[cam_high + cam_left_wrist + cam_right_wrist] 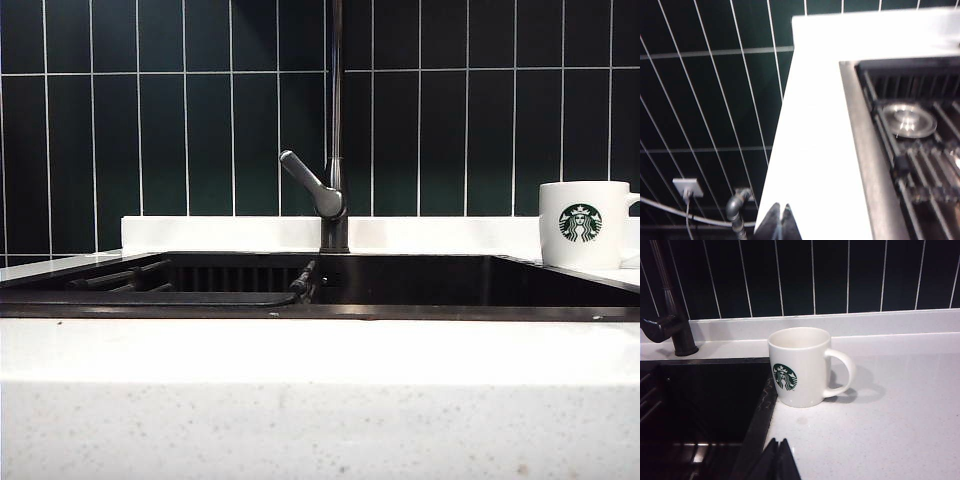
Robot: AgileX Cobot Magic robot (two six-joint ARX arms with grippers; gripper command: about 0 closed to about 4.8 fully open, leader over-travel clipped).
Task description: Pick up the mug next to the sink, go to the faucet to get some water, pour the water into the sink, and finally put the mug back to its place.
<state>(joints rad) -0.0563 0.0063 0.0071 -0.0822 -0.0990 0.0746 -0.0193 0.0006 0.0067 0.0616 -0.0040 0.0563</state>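
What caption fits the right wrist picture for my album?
White ceramic logo mug stands upright on the white counter beside the black sink, with the shut right gripper hovering short of it.

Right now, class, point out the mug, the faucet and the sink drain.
mug [800,375], right wrist view, on its white side wall beside the logo.
faucet [312,184], exterior view, on its angled lever handle.
sink drain [909,120], left wrist view, on its round metal plate.

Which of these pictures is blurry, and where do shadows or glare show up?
Left wrist view: soft and blurred, with glare on the round drain in the sink. Right wrist view: sharper, the mug throwing a shadow on the counter past its handle. Exterior view: crisp, sink interior very dark.
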